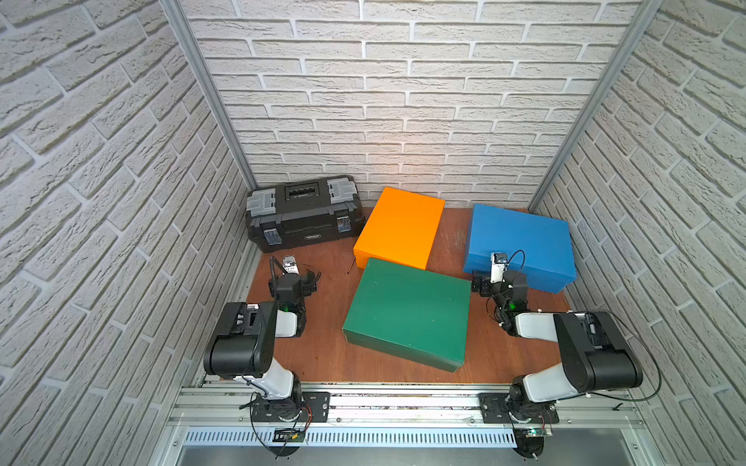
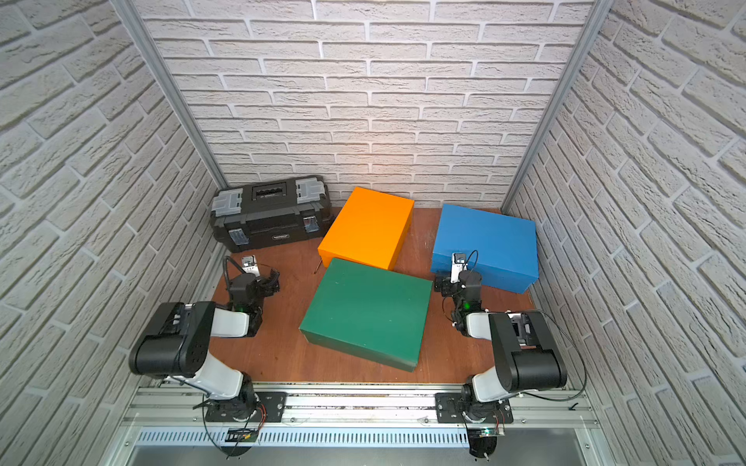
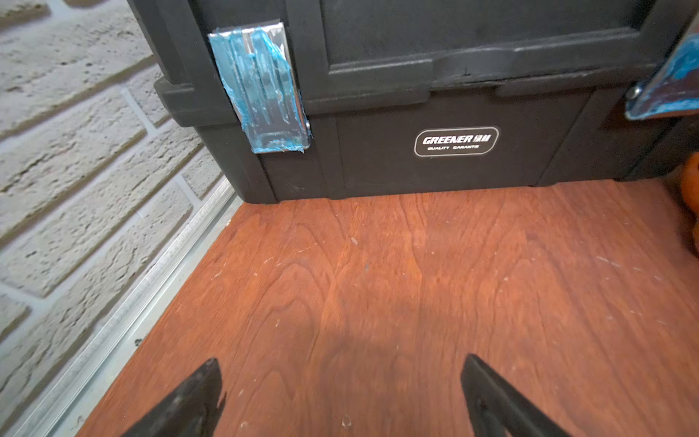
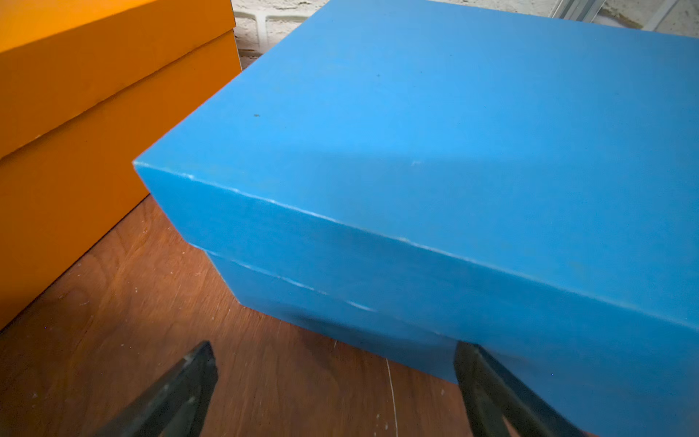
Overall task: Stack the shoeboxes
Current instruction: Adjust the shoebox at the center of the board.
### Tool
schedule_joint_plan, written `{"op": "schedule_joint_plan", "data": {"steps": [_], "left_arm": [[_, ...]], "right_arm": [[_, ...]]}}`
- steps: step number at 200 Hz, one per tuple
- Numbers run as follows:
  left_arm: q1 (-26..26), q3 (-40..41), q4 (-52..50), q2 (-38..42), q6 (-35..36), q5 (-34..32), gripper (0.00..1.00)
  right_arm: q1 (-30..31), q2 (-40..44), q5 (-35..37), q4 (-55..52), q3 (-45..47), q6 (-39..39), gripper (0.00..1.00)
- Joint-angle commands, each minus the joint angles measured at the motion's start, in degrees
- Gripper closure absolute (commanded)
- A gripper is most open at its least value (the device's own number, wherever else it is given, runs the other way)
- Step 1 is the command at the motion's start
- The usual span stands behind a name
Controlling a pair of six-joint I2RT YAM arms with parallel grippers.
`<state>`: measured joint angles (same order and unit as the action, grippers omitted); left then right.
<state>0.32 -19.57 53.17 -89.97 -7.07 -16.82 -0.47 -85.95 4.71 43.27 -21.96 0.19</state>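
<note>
Three shoeboxes lie apart on the wooden floor in both top views. The orange one (image 1: 399, 228) (image 2: 367, 228) is at the back, the dark green one (image 1: 407, 312) (image 2: 365, 312) in front of it, and the blue one (image 1: 520, 242) (image 2: 486, 242) at the right. My right gripper (image 4: 334, 348) (image 1: 494, 280) is open and empty, low by the blue box's (image 4: 435, 151) near left corner. One of its fingers (image 4: 491, 393) is close to that box's side. The orange box (image 4: 75, 132) is beside it. My left gripper (image 3: 340, 363) (image 1: 292, 276) is open over bare floor.
A black toolbox (image 1: 304, 214) (image 3: 416, 113) with grey latches stands in the back left corner, straight ahead of my left gripper. Brick-patterned walls (image 1: 121, 201) close in three sides. A metal rail (image 1: 403, 399) runs along the front. A thin brown stick (image 1: 350, 266) lies by the orange box.
</note>
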Motion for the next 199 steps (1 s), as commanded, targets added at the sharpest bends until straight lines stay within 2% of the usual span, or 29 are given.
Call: {"op": "schedule_joint_plan", "data": {"steps": [1, 49, 82, 174, 191, 199], "left_arm": [[0.46, -0.64, 3.72, -0.37, 0.75, 0.16, 0.02], [0.37, -0.77, 3.61, -0.41, 0.76, 0.11, 0.02], [2.24, -1.51, 1.7, -0.12, -0.19, 4.01, 0.02], [3.12, -1.7, 0.51, 0.3, -0.79, 5.75, 0.02], [3.19, -1.51, 0.93, 0.5, -0.81, 5.68, 0.02], [3.19, -2.34, -1.4, 1.8, -1.73, 3.74, 0.02]], "right_arm": [[0.42, 0.0, -0.05, 2.57, -0.96, -0.23, 0.01], [0.41, 0.02, -0.05, 2.52, -1.04, -0.19, 0.01], [0.44, 0.01, -0.05, 2.51, -0.94, -0.19, 0.01], [0.38, 0.24, -0.23, 2.74, -0.81, -0.06, 0.0], [0.38, 1.79, 6.28, 1.69, -0.8, 2.96, 0.01], [0.38, 3.49, 7.07, -0.2, -0.95, 3.09, 0.0]]}}
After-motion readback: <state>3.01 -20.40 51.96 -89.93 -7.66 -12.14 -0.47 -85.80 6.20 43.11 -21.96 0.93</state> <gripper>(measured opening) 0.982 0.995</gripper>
